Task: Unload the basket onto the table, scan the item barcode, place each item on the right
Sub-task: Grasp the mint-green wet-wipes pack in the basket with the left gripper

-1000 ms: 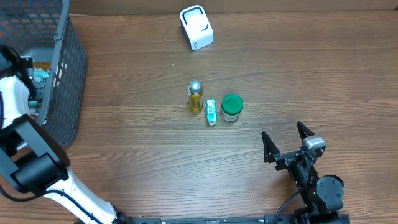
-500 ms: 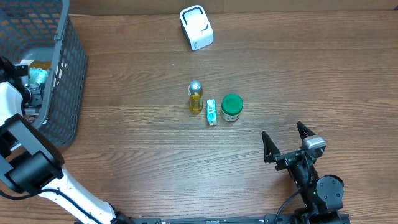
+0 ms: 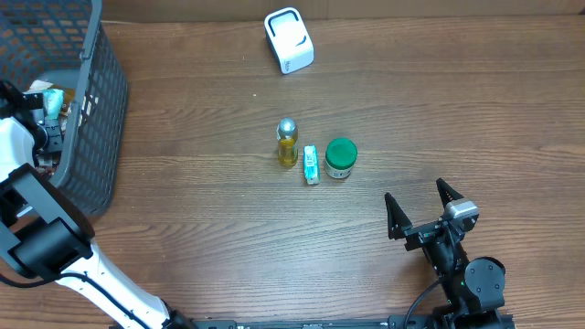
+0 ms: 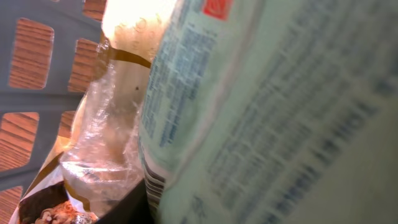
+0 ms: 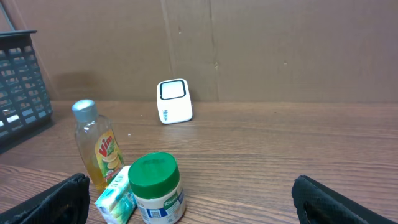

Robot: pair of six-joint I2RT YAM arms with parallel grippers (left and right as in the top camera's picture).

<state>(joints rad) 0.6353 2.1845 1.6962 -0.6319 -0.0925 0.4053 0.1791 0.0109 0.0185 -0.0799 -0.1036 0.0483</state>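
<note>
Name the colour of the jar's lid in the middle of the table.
Green. The jar's lid shows best in the right wrist view.

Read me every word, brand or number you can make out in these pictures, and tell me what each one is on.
"Vim": label of the yellow bottle.
Green-lidded jar: label print too small to read.
Small carton: print too small to read.
Package in the left wrist view: dense print, blurred, unreadable.
White scanner: markings only, no readable words.
</note>
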